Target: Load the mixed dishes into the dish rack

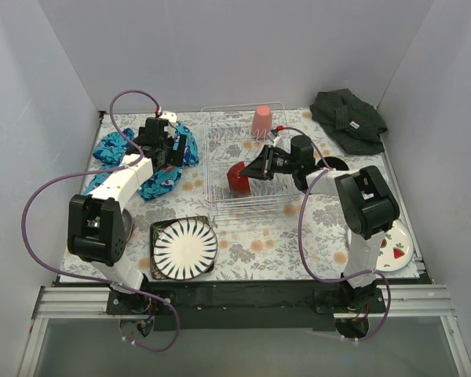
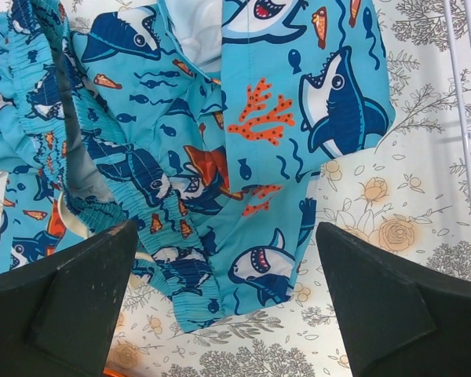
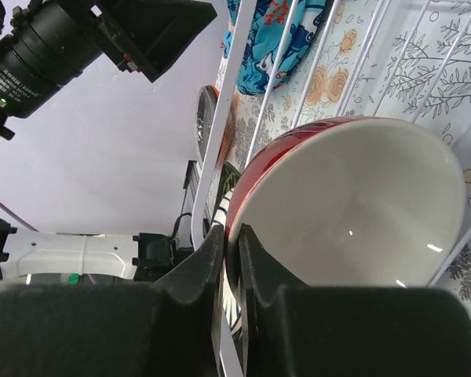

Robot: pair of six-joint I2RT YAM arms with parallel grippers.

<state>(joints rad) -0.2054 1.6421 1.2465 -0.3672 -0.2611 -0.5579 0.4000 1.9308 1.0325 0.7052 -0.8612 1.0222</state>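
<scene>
The dish rack of white wire stands mid-table, with a pink cup upside down at its far side. Inside the rack my right gripper is shut on the rim of the dark red bowl. In the right wrist view the bowl is tilted, cream inside, with one fingertip on each side of its rim and the rack wires behind it. My left gripper hangs open over the blue patterned cloth with nothing between its fingers. A black-striped white plate lies on a dark square plate.
A dark cloth lies at the back right. A strawberry-print plate sits at the front right, partly behind the right arm. A black dish peeks out behind that arm. Grey walls close in three sides.
</scene>
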